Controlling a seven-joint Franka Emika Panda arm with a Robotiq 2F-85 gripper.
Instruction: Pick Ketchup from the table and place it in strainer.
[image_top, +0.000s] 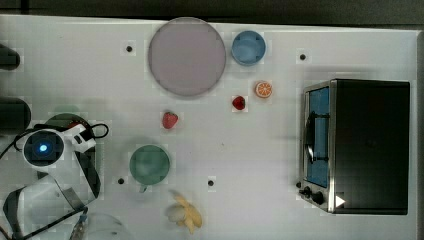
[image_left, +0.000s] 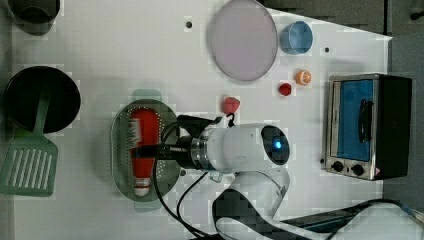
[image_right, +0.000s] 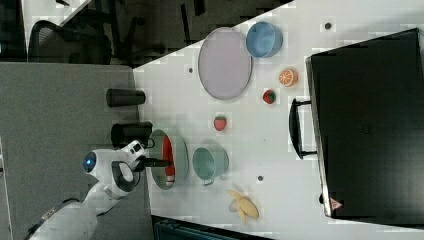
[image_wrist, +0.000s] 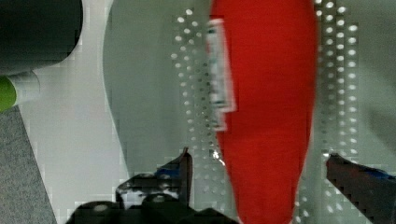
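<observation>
The ketchup (image_left: 142, 150) lies flat in the strainer (image_left: 120, 150), near the tabletop's edge. The gripper (image_wrist: 259, 175) straddles it, fingers spread and clear. It looks light, smooth and squeezable; its narrower neck suits the grip best.

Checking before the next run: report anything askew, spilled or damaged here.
Nothing stands out. The Ketchup lies flat inside the strainer, with the open gripper over it. No spill or damage visible.

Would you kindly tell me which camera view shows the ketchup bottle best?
The left view: the whole ketchup bottle lies in the strainer, white cap visible. The wrist view shows its red body close up; the right view a red sliver.
</observation>
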